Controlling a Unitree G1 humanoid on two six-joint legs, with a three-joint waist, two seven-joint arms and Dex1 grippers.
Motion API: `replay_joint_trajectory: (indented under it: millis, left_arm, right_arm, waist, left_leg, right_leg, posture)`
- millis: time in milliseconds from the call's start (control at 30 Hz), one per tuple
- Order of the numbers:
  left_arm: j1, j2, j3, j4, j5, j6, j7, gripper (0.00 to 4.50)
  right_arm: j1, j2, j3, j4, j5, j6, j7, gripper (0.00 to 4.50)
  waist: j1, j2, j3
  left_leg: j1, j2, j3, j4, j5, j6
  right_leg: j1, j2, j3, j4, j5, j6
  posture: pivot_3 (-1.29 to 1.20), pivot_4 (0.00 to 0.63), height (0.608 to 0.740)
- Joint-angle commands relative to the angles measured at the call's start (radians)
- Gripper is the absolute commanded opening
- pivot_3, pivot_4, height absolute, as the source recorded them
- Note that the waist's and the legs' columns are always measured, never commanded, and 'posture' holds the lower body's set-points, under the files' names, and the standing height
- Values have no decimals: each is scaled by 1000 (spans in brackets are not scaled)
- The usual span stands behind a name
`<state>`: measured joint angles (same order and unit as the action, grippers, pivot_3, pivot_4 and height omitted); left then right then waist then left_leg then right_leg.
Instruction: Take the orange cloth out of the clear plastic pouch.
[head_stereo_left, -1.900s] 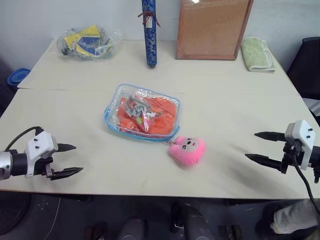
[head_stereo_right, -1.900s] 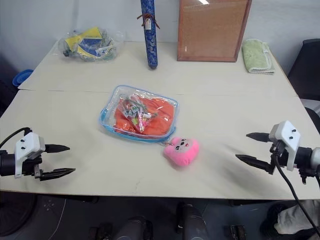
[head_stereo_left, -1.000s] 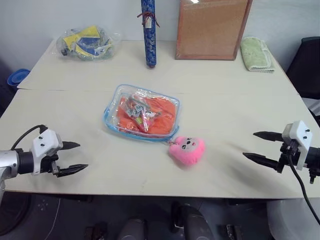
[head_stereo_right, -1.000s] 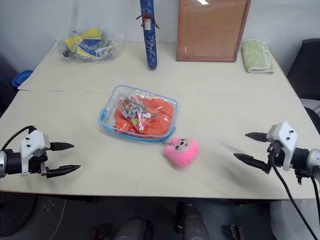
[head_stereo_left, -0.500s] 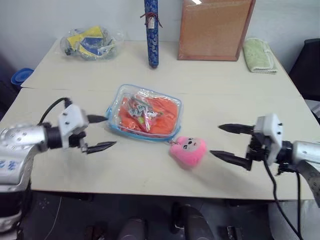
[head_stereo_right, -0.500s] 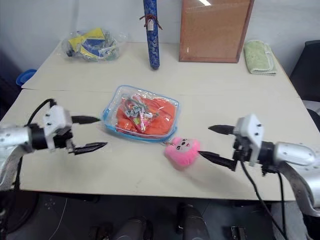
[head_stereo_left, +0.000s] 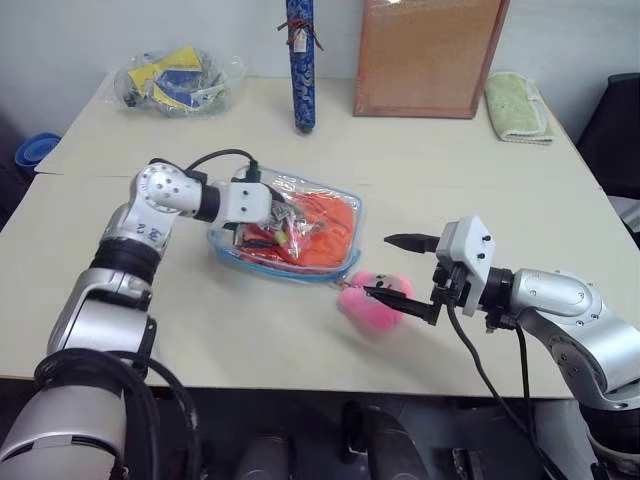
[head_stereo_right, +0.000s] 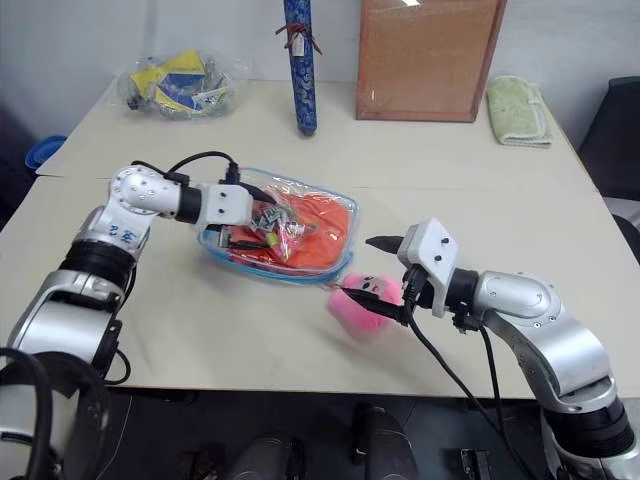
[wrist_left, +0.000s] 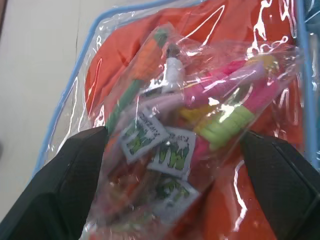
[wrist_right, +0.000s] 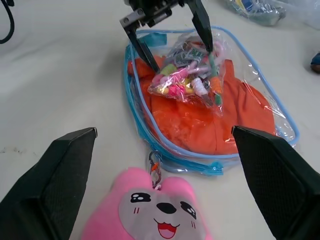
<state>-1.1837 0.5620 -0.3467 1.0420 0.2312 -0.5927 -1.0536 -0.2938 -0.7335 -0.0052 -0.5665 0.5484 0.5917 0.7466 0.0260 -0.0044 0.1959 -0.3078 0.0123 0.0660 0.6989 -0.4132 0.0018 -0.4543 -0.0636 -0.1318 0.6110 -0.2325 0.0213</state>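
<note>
The right gripper (head_stereo_left: 398, 268) hovered spread over the pink plush charm (wrist_right: 155, 210) near the worktop's (head_stereo_left: 480, 190) front edge. Just beyond, the clear plastic pouch (head_stereo_left: 340, 200) lay flat, the orange cloth (wrist_right: 200, 122) inside. The left gripper (wrist_right: 170, 37), spread, straddled a small packet of coloured bits (wrist_left: 200, 125) on the pouch.

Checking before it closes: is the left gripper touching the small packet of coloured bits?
Cannot tell. In the right wrist view the open left gripper straddles the small packet, fingertips at its edges, with neither contact nor gap plain.
</note>
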Motion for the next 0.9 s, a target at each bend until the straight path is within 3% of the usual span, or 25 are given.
replay_joint_trajectory:
  millis: [33, 100, 433, 567, 733, 900]
  left_arm:
    - [-46, -20, -30, 108, 76, -79, 69, 4342]
    - [-59, -38, -38, 146, 99, -92, 95, 4342]
    - [-64, -59, -10, 177, 104, -127, 112, 1434]
    - [-55, -45, 29, 148, 71, -98, 128, 513]
    - [17, 42, 128, 8, -6, -14, 126, 513]
    - [302, 278, 280, -322, -46, 213, 179, 513]
  right_arm:
    - [17, 2, -35, -61, 5, 9, -32, 4500]
    - [29, -2, -44, -76, 8, 16, -44, 4500]
    - [57, -13, -59, -112, 8, 31, -59, 4500]
    - [42, -10, -42, -103, 1, 28, -50, 4500]
    - [7, -7, -16, -79, 3, 16, -13, 4500]
    - [-43, -12, -12, -33, 68, 17, 94, 4500]
  waist:
    - [-3, 0, 0]
    - [-3, 0, 0]
    - [-1, -1, 0]
    - [-2, -1, 0]
    - [-10, -1, 0]
    - [-38, -1, 0]
  left_leg:
    - [0, 0, 0, 0, 0, 0]
    - [0, 1, 0, 0, 0, 0]
    - [0, 1, -1, 0, 0, 1]
    - [0, 1, -1, 0, 0, 1]
    - [1, 2, -1, 0, 0, 1]
    - [2, 3, -3, -1, 0, 1]
  right_leg:
    - [0, 0, 0, 0, 0, 0]
    - [0, -2, 0, 0, 0, 0]
    - [0, -3, 0, 1, 0, 0]
    - [0, -2, 0, 1, 0, 0]
    - [0, -2, 1, 1, 0, 0]
    - [-5, -1, 6, 4, 0, 0]
  posture:
    - [0, 150, 740]
    - [0, 150, 740]
    - [0, 150, 740]
    - [0, 150, 740]
    - [0, 150, 740]
    - [0, 150, 740]
